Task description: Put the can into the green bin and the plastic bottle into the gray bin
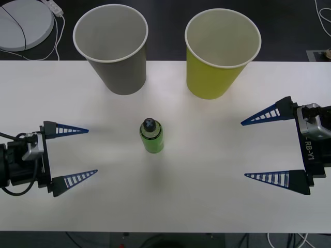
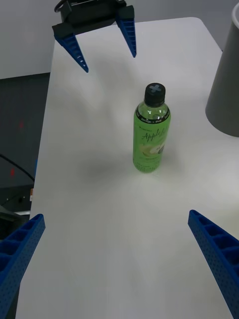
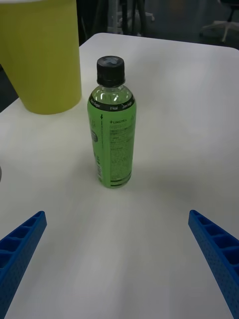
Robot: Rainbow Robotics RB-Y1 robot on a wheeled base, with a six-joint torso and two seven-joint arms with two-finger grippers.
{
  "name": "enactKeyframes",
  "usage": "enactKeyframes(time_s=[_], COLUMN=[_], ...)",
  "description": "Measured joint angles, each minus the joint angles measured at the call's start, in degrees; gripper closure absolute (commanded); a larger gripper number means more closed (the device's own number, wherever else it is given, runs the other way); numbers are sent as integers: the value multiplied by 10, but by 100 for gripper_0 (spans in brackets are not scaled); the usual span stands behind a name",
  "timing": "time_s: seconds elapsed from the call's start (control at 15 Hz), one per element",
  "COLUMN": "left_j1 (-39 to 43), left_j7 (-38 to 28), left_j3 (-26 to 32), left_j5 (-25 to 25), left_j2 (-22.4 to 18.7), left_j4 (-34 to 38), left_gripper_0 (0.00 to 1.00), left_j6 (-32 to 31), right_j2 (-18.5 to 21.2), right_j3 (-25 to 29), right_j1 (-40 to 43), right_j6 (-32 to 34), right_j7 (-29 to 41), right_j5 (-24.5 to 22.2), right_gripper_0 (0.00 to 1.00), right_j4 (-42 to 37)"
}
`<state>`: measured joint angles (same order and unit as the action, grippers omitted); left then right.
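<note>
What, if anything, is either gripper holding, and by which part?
Nothing. The left gripper and right gripper are open, apart from the upright plastic bottle.

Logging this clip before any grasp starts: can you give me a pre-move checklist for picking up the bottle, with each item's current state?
1. Plastic bottle upright, cap on: ok.
2. Left gripper open, at the table's left side, apart from the bottle: ok.
3. Right gripper open, at the table's right side, apart from the bottle: ok.
4. Gray bin upright, mouth open: ok.
5. Green bin upright, mouth open: ok.
6. Can located on the white table: not ok.
</note>
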<state>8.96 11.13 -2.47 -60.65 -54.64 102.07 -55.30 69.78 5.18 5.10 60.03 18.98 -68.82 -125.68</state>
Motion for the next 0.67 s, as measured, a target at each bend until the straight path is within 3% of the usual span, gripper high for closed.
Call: enactKeyframes(time_s=[0.67], left_j1=[-46], left_j7=[-26], left_j3=[-61], left_j5=[-59], left_j2=[57], left_j4=[-1], left_gripper_0=[0], left_j6=[69], right_j2=[0], right_j3=[0], right_j1=[0], right_j6=[0], right_j7=[0], right_j5=[0], right_gripper_0=[0], right_j4=[0])
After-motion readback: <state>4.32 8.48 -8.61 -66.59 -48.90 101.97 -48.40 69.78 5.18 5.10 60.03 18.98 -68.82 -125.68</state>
